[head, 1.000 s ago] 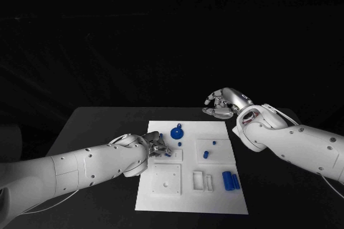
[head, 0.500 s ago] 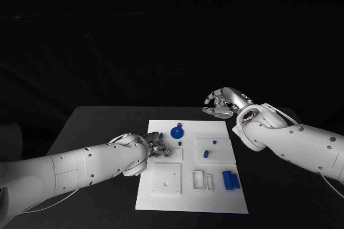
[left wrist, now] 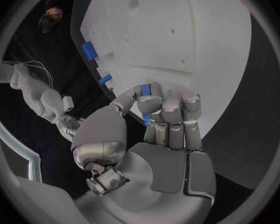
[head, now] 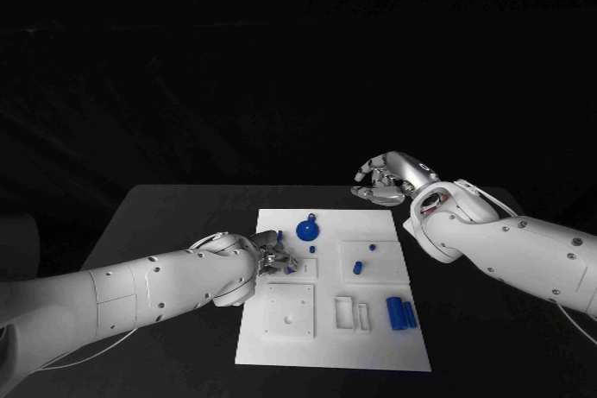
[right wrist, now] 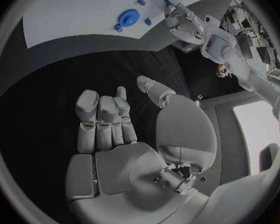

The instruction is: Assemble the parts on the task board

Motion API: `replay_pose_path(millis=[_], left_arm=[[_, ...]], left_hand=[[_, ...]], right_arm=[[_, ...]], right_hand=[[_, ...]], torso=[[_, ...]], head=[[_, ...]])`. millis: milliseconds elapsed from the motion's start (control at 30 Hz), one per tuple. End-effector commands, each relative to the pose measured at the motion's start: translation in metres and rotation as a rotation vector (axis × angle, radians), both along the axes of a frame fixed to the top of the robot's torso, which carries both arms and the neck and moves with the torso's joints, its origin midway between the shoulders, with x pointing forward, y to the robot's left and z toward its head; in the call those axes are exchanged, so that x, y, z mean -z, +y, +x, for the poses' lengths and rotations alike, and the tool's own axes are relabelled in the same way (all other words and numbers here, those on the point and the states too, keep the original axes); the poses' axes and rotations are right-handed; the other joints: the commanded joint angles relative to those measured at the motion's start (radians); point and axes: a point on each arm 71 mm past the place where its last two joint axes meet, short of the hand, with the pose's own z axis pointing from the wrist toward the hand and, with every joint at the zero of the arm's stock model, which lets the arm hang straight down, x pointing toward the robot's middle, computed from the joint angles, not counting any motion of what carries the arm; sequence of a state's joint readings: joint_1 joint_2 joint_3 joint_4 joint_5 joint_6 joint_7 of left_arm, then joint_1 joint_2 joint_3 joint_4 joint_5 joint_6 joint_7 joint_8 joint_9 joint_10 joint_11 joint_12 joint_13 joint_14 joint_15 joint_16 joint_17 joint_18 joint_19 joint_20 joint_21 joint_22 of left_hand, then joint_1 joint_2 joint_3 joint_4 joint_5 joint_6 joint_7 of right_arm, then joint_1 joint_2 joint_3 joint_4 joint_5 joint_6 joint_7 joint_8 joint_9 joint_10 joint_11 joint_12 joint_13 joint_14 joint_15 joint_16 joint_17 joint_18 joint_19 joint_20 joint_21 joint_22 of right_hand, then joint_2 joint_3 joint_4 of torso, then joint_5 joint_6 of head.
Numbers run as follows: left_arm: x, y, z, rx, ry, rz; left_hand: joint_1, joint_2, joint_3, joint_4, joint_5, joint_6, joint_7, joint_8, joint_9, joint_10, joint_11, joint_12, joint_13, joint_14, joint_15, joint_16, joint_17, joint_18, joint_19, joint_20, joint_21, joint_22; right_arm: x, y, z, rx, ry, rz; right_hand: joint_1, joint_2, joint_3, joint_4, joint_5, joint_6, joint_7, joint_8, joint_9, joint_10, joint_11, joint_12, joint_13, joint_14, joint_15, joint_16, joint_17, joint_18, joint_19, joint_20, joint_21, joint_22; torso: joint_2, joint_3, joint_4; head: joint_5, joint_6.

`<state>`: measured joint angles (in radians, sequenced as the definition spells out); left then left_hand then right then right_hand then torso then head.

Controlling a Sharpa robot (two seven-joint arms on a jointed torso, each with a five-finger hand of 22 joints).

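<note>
The white task board lies mid-table. My left hand hovers at the board's left edge, fingers curled, pinching a small blue part between thumb and fingers. On the board are a blue round disc with a knob, a small blue peg and two blue cylinders. My right hand hangs in the air beyond the board's far right corner. Its fingers are curled in with nothing between them, and the thumb stands apart. The right wrist view shows the disc on the board.
White recessed blocks and narrow slots take up the board's near half. Black table surrounds the board on both sides. My right forearm reaches over the table's right side.
</note>
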<state>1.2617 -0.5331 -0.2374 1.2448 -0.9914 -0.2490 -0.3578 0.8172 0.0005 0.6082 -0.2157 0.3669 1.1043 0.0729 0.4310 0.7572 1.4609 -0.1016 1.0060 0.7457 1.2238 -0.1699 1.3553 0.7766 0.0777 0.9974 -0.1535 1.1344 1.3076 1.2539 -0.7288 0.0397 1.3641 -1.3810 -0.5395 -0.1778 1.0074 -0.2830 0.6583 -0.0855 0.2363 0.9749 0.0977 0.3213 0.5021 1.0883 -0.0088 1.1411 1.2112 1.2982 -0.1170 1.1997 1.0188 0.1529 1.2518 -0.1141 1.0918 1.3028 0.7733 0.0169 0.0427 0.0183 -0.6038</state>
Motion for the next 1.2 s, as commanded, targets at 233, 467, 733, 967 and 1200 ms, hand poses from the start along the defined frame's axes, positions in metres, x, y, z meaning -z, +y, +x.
replay_pose_path(millis=[233, 467, 733, 967, 1200], left_arm=[[0.0038, -0.0013, -0.0008, -0.001, 0.027, 0.002], [0.0043, -0.0018, 0.0003, -0.003, 0.033, 0.006], [0.0046, -0.0011, 0.0020, -0.009, 0.035, 0.006], [0.0046, -0.0023, 0.0025, -0.009, 0.038, 0.005], [0.0045, -0.0013, 0.0034, -0.016, 0.035, 0.005]], left_hand=[[0.005, 0.016, 0.012, -0.015, -0.016, 0.158, -0.103, 0.004, -0.001, -0.043, -0.036, 0.006, -0.008, 0.021, -0.056, 0.006, -0.007, 0.010, -0.004, -0.117, 0.007, 0.013], [0.012, 0.000, 0.019, -0.017, -0.081, 0.153, -0.100, 0.002, 0.001, -0.044, -0.032, 0.009, -0.023, 0.017, -0.057, 0.009, -0.021, 0.011, -0.002, -0.117, 0.006, 0.012], [0.006, -0.022, 0.015, 0.012, -0.203, 0.153, -0.100, 0.000, 0.002, -0.045, -0.032, 0.017, -0.042, 0.014, -0.057, 0.016, -0.036, 0.012, -0.002, -0.117, 0.003, 0.010], [-0.005, -0.044, 0.011, 0.034, -0.228, 0.152, -0.100, -0.001, 0.003, -0.046, -0.032, 0.020, -0.048, 0.013, -0.058, 0.019, -0.042, 0.012, -0.002, -0.117, 0.002, 0.010], [-0.009, -0.071, 0.009, 0.050, -0.241, 0.151, -0.100, -0.002, 0.003, -0.048, -0.032, 0.023, -0.055, 0.012, -0.059, 0.021, -0.048, 0.013, -0.002, -0.117, 0.001, 0.010]], right_arm=[[0.0005, 0.0011, 0.0003, -0.010, 0.005, -0.008], [0.0010, 0.0009, 0.0009, -0.010, 0.009, -0.011], [0.0012, 0.0011, 0.0010, -0.010, 0.011, -0.012], [0.0014, 0.0011, 0.0012, -0.010, 0.012, -0.012], [0.0016, 0.0011, 0.0015, -0.009, 0.012, -0.012]], right_hand=[[0.003, 0.006, -0.003, 0.006, 0.009, 0.008, 0.005, -0.006, 0.002, -0.004, 0.000, -0.006, -0.001, 0.006, -0.001, -0.006, 0.001, 0.109, -0.001, -0.006, -0.004, 0.002], [0.003, 0.007, -0.004, 0.007, 0.011, 0.009, 0.005, -0.006, 0.002, -0.004, 0.000, -0.006, -0.001, 0.006, -0.001, -0.006, 0.002, 0.109, -0.001, -0.006, -0.005, 0.002], [0.001, 0.006, -0.005, 0.008, 0.014, 0.009, 0.005, -0.006, 0.002, -0.004, 0.000, -0.006, -0.002, 0.006, -0.001, -0.007, 0.002, 0.109, -0.001, -0.006, -0.005, 0.002], [0.001, 0.006, -0.005, 0.008, 0.015, 0.009, 0.005, -0.006, 0.002, -0.004, 0.000, -0.006, -0.002, 0.006, -0.001, -0.007, 0.002, 0.109, -0.001, -0.006, -0.005, 0.002], [0.001, 0.006, -0.005, 0.009, 0.016, 0.009, 0.005, -0.006, 0.003, -0.004, 0.000, -0.006, -0.002, 0.006, -0.001, -0.007, 0.002, 0.109, -0.001, -0.006, -0.005, 0.002]], torso=[[0.000, 0.0003, -0.0015], [0.000, 0.0011, -0.0006], [-0.001, 0.0006, 0.0000], [0.000, 0.0005, -0.0001], [-0.001, 0.0004, 0.0000]], head=[[-0.002, 0.004], [-0.005, 0.003], [-0.006, 0.003], [-0.007, 0.004], [-0.008, 0.005]])
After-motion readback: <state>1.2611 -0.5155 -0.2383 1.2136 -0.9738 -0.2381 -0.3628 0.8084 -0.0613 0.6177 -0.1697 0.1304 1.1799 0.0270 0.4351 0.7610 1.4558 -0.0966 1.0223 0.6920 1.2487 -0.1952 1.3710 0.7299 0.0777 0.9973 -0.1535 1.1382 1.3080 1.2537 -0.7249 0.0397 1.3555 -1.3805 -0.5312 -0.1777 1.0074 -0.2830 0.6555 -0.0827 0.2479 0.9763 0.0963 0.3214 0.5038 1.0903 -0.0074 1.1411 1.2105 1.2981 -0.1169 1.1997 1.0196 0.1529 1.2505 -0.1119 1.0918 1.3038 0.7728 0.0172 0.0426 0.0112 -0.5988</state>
